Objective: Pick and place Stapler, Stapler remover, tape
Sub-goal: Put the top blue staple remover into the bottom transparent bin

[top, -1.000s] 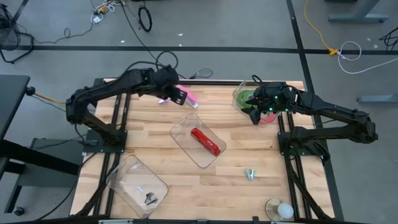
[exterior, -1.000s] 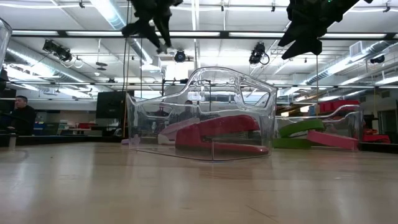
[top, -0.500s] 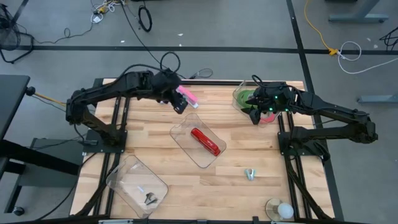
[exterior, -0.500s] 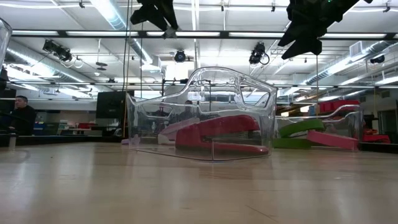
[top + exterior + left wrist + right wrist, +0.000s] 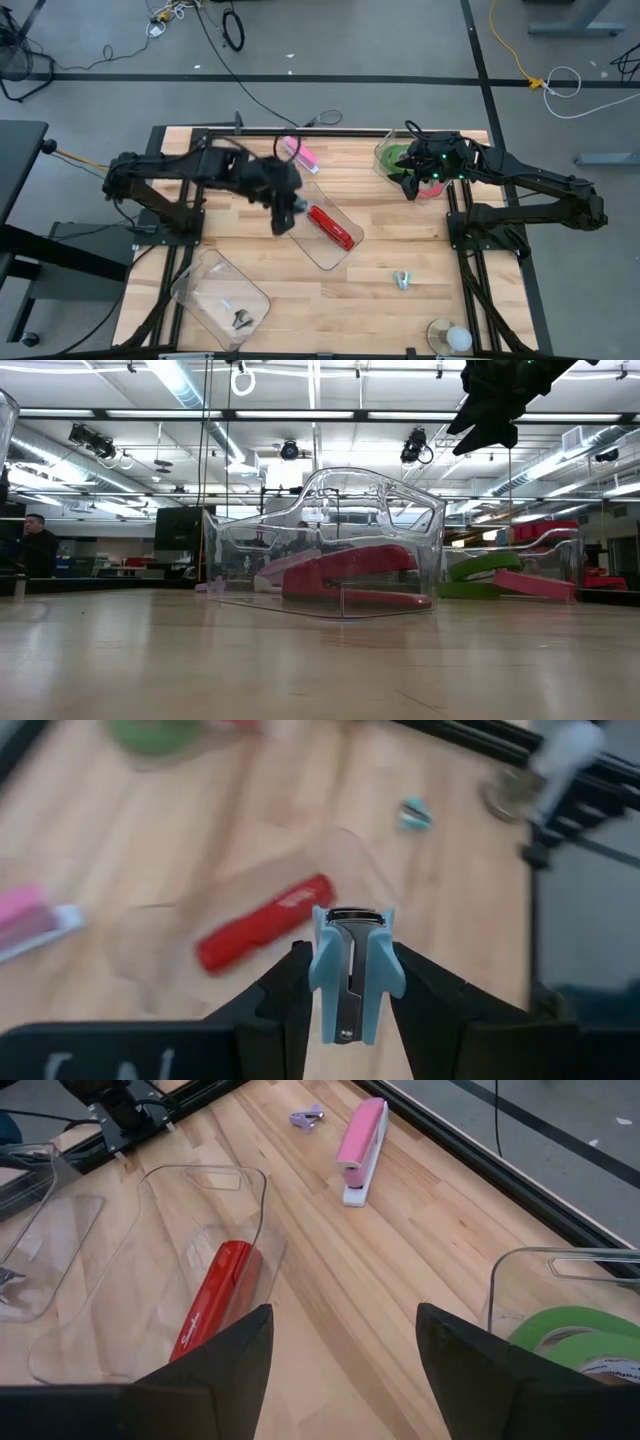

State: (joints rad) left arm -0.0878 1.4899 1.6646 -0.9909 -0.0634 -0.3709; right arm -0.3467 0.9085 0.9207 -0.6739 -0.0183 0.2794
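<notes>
We note the left gripper [image 5: 283, 212], pinching a blue staple remover [image 5: 350, 970], has swung from upper centre to the middle bin [image 5: 330, 262]; right gripper [image 5: 409, 186] unchanged, fingers spread above tape [image 5: 575, 1335].

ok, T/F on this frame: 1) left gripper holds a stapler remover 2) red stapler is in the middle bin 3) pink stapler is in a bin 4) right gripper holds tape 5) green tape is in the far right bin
1) True: the left gripper is shut on a light blue remover.
2) True: the red stapler lies in the middle bin.
3) False: the pink stapler lies on the bare table.
4) False: the right gripper is open with nothing between its fingers.
5) True: green tape sits in the right bin.
</notes>
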